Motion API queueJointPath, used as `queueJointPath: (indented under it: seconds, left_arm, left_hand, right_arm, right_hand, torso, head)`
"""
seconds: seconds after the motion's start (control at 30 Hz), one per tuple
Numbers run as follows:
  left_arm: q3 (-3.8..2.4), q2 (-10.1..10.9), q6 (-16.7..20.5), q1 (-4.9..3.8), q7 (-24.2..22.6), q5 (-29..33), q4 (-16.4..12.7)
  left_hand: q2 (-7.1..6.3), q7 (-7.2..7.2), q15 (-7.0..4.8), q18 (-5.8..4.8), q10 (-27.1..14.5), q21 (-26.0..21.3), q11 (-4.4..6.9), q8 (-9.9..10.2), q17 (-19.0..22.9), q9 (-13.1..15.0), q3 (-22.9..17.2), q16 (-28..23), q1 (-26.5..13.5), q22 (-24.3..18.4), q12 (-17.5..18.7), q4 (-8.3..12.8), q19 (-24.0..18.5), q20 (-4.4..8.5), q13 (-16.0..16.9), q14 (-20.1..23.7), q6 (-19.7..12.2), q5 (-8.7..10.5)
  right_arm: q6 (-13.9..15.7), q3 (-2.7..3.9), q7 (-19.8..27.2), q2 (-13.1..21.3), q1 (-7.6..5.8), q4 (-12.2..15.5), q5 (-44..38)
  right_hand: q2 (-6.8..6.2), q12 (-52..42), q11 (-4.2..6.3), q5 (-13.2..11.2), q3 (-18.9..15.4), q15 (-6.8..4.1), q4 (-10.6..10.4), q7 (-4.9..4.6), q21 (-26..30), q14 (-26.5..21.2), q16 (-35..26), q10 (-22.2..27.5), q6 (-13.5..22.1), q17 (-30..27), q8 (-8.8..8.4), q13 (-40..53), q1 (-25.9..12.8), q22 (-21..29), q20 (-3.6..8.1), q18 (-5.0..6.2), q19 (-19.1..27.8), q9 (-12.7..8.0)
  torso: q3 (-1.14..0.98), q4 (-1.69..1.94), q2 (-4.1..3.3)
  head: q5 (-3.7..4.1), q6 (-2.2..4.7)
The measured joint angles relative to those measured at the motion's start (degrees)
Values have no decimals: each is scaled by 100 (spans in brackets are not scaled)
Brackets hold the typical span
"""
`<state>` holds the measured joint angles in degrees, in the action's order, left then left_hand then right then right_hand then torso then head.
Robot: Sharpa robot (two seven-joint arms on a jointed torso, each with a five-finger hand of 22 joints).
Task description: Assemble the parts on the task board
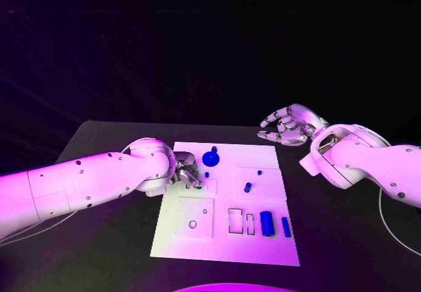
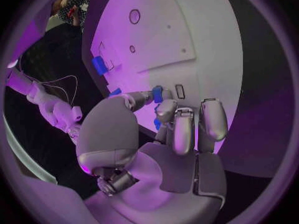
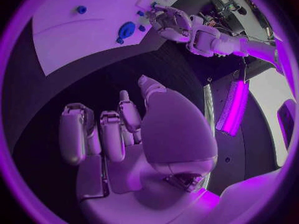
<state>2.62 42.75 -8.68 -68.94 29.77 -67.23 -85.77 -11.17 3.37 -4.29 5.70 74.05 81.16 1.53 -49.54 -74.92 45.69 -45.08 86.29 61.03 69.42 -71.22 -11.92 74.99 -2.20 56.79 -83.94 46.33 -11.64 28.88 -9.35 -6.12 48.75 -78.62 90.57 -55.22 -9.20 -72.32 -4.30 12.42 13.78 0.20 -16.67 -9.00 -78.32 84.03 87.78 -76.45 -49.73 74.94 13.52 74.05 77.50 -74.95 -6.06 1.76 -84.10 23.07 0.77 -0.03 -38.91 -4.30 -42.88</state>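
So the left hand (image 1: 186, 170) is down on the task board (image 1: 263, 243), fingers curled in over its left-middle area. In the left wrist view those fingertips (image 2: 167, 108) sit bunched together right against a small blue part (image 2: 157, 94) — it looks pinched between the thumb and a finger, though I can't tell for sure how firm the hold is. A second bit of blue (image 2: 156, 124) peeks out just below, between the fingers.

Moving outward from that hand: a small blue peg (image 1: 207, 174) stands just beside the fingers, and the big round blue part (image 1: 210, 159) with its little stem sits just past them toward the far edge of the board. Another small blue piece (image 1: 247, 187) lies near the board's middle, well apart from the hand. Down on the near right of the board, two blue blocks (image 1: 266, 224) lie side by side next to a couple of rectangular slots (image 1: 236, 221), and there's a small oval hole (image 1: 192, 224) on the near left.

The right hand (image 1: 286, 126) hangs above the black table (image 1: 105, 137) off the far right corner of the board — fingers loosely curled, spread apart, nothing in them. From the right wrist view its fingers (image 3: 112, 134) are over bare table, well clear of the parts.
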Motion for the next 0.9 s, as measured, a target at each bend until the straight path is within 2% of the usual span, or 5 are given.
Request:
queueJointPath:
  seconds: [0.1, 0.17, 0.33, 0.43, 0.9]
  left_arm:
    - [-1, -3, -5, -1, 2, 40, 12]
    - [-2, -8, -7, -1, 2, 60, 17]
    - [-3, -16, -12, -3, 6, 95, 33]
    - [-3, -21, -17, -4, 10, 109, 43]
    - [-6, -40, -42, -7, 20, 140, 76]
  left_hand:
    - [24, -1, -12, 0, 21, 0, 21, -2, 0, 20, 0, 0, -86, 5, -22, 1, 16, 16, 3, -12, 1, 1]
    - [11, -2, -12, 0, 21, 0, 20, -2, 0, 24, -196, 0, -142, 6, -22, 196, 16, 16, 7, -12, 2, 20]
    - [8, -1, -12, -1, 39, 0, 38, -4, 0, 23, -196, 22, -191, 25, -22, 197, 16, 16, 20, -12, 20, 21]
    - [39, -22, -12, -92, 41, 0, 40, -5, 0, 22, -196, 22, -235, 33, -22, 197, 37, 37, 21, -12, 42, 21]
    - [109, -50, -32, -92, 63, 0, 62, -13, 1, 22, -195, 43, -422, 57, -45, 198, 57, 57, 32, 9, 72, 35]
  right_arm:
    - [-4, 0, -3, -1, 2, -3, 0]
    - [-6, 0, -5, -2, 3, -7, 0]
    - [-17, 0, -14, -7, 5, -21, -1]
    - [-28, -1, -20, -9, 6, -30, -1]
    - [-91, -4, -37, -20, 19, -48, 2]
  right_hand:
    - [0, 0, 0, 0, 0, 0, 0, 0, 0, 0, 0, 0, 0, 0, 0, -5, 0, 0, 0, 0, 0, -4]
    - [0, 17, 0, 0, 9, 0, 9, 0, 22, 0, 0, 0, 0, 0, 0, -7, 0, 0, 0, 0, 0, -6]
    - [0, 28, 0, 0, 16, 0, 16, 0, 33, 0, 0, 0, 0, -1, 0, -7, 0, 0, 0, 0, 0, -6]
    - [0, 28, 0, 0, 16, 0, 16, 0, 33, 0, -23, 41, 0, -1, 0, -13, 0, 1, -12, 0, 12, -6]
    - [0, 28, 0, 0, 16, 0, 16, 0, 56, 0, -23, 41, 0, -2, 0, -22, 0, 2, -21, -1, 21, -6]
  torso:
    - [1, 0, 0]
    - [2, 0, 0]
    - [2, 0, 0]
    - [2, 0, 0]
    - [2, -2, 2]
  head:
    - [-1, -4]
    - [-1, -4]
    - [-8, -14]
    - [-14, -20]
    - [-16, -37]
